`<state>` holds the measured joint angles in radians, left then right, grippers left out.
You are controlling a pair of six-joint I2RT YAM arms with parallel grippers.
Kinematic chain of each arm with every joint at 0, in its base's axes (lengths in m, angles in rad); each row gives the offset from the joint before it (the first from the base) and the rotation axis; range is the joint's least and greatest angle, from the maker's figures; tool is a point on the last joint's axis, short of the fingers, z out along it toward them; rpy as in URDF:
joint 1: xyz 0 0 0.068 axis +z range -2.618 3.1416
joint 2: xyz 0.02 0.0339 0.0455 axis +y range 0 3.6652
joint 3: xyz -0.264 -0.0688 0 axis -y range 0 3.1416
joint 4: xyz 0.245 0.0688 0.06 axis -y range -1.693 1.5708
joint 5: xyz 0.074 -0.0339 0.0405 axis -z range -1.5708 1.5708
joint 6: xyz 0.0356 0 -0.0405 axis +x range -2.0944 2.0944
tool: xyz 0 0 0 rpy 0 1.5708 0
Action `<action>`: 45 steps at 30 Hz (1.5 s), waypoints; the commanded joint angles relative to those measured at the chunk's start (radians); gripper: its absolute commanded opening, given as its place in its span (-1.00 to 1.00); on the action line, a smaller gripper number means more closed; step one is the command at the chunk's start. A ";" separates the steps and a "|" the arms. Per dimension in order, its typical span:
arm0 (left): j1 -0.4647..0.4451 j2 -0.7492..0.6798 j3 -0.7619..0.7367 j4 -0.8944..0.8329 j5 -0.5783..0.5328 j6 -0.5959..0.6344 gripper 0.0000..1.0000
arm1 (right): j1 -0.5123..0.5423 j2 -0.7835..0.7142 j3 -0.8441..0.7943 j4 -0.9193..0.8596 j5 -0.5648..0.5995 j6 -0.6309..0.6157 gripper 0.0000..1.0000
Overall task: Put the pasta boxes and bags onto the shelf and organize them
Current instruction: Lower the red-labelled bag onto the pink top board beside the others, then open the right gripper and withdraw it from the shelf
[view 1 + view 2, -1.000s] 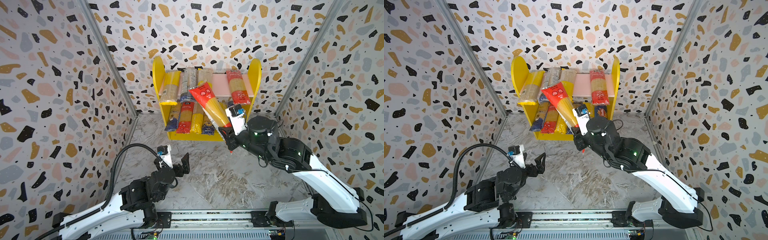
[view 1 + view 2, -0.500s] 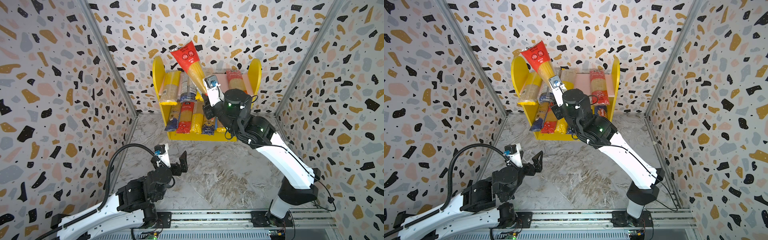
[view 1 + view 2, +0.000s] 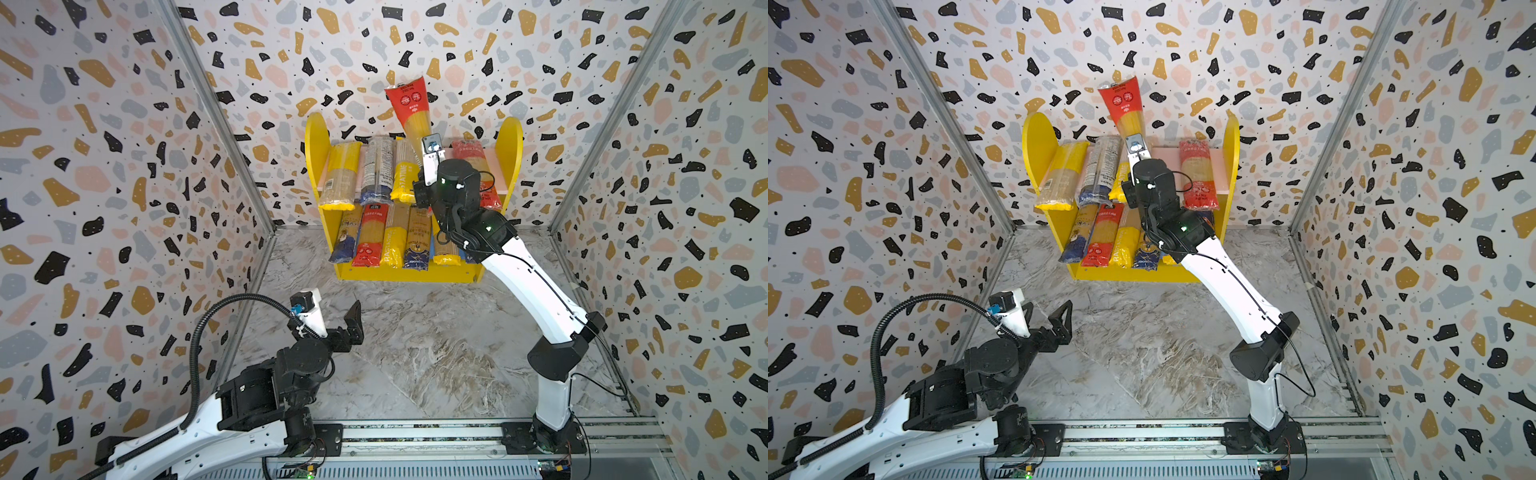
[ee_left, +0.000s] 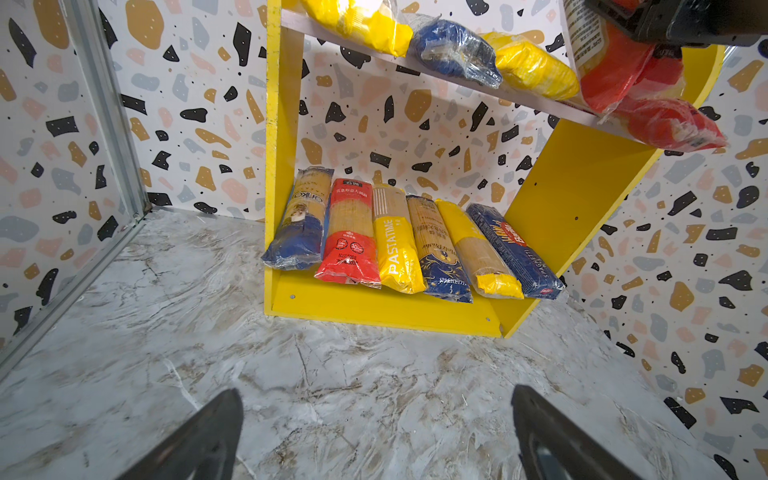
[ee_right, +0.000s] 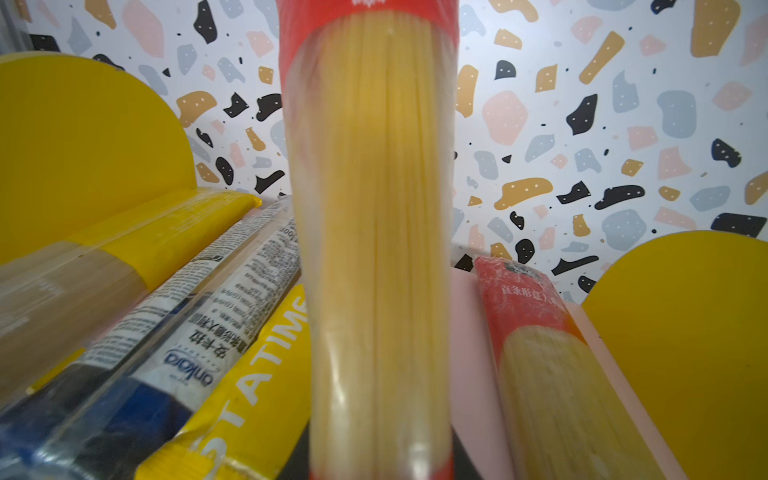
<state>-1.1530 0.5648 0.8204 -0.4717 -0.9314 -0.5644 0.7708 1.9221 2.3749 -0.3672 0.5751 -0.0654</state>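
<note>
The shelf (image 3: 509,137) stands against the back wall, with yellow side panels and a pink upper board (image 5: 469,332). My right gripper (image 3: 424,174) is shut on a clear spaghetti bag with red ends (image 3: 411,112) (image 5: 374,208). It holds the bag nearly upright over the gap between a yellow bag (image 3: 404,176) and a red bag (image 3: 473,174) on the upper board. Two more bags (image 3: 340,174) (image 3: 378,170) lie at that board's left. Several packs (image 4: 395,245) fill the lower tier. My left gripper (image 3: 332,320) (image 4: 376,399) hovers open over the marble floor, holding nothing.
Terrazzo-patterned walls (image 3: 124,208) close in the left, right and back. Bare marble floor (image 3: 415,353) lies between the shelf and the rail (image 3: 415,432) at the front. The right arm (image 3: 536,282) stretches diagonally across the right half.
The right arm has carried the red-ended bag from in front of the lower tier up over the upper board and turned it nearly upright. The left arm has hardly moved.
</note>
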 commanded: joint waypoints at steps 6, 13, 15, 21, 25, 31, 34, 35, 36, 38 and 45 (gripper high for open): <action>0.001 0.005 0.016 0.008 -0.050 0.021 0.99 | -0.097 -0.052 0.109 0.147 -0.069 0.196 -0.52; 0.001 0.025 0.019 0.024 -0.062 0.043 0.99 | -0.109 -0.043 0.109 0.138 -0.093 0.229 -0.51; 0.001 0.032 0.019 0.029 -0.063 0.049 0.99 | -0.108 -0.041 0.109 0.137 -0.096 0.232 -0.51; 0.001 0.050 0.019 0.042 -0.066 0.060 0.99 | -0.110 -0.030 0.109 0.130 -0.097 0.241 -0.51; 0.003 0.054 0.022 0.042 -0.070 0.061 0.99 | -0.116 -0.023 0.109 0.120 -0.104 0.250 -0.50; 0.003 0.049 0.023 0.043 -0.074 0.060 0.99 | -0.128 -0.011 0.113 0.106 -0.108 0.260 -0.43; 0.003 0.045 0.022 0.039 -0.074 0.058 0.99 | -0.135 -0.006 0.115 0.095 -0.118 0.277 0.18; 0.003 0.044 0.020 0.038 -0.074 0.057 0.99 | -0.138 -0.003 0.116 0.092 -0.126 0.282 0.40; 0.003 0.043 0.021 0.036 -0.066 0.057 0.99 | -0.139 0.001 0.119 0.088 -0.136 0.285 0.64; 0.003 0.042 0.023 0.031 -0.057 0.056 0.99 | -0.139 0.009 0.131 0.078 -0.146 0.287 0.87; 0.003 0.021 0.024 0.006 -0.076 0.034 0.99 | -0.137 -0.012 0.134 0.074 -0.163 0.290 0.98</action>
<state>-1.1530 0.6044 0.8204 -0.4717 -0.9791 -0.5190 0.6338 1.9644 2.4828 -0.3134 0.4297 0.2184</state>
